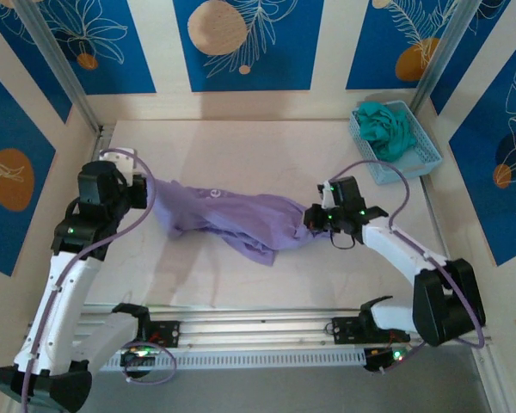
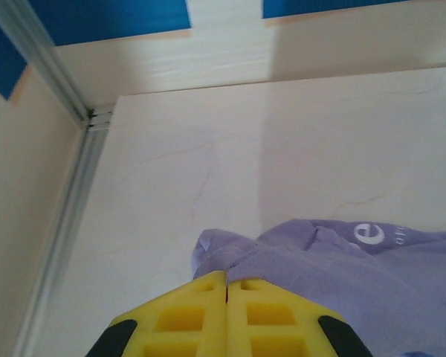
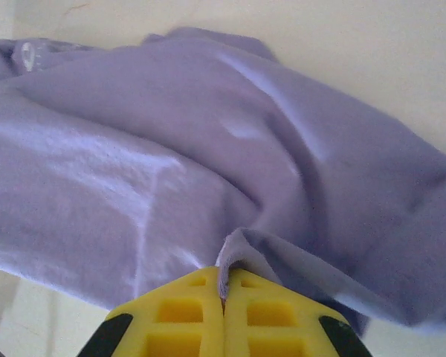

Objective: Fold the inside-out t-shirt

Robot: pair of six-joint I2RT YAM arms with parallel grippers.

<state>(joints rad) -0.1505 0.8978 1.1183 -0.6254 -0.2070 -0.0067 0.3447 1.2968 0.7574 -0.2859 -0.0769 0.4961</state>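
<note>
T-shirt (image 1: 232, 219): lavender, lying bunched in a long band across the middle of the top view, running from centre-left to centre-right on the pale worktop (image 1: 241, 146). The band is widest right of its middle and narrower at its left end; a loose flap hangs toward the lower centre of the frame. Faint white print (image 1: 213, 194) shows near the upper left of the cloth, and in the left wrist view it appears as pale letters at the right edge. Left claw (image 1: 148, 196): at the left end of the shirt. In the left wrist view its yellow fingers (image 2: 186, 316) are pressed together with only a thin seam between them, and a corner of the lavender cloth runs right up to the tips, so it appears pinched, though the grip point itself is hidden. Right claw (image 1: 314, 217): at the right end of the shirt. In the right wrist view the yellow fingers are closed together on a small upright ridge of cloth caught between the tips, with the rest of the shirt spread in soft folds across the frame above. Light blue basket (image 1: 417, 155): upper right of the top view, well apart from the shirt, holding a crumpled teal garment (image 1: 387, 129). Blue wall panels (image 1: 241, 52) with orange circles stand behind the worktop.
</note>
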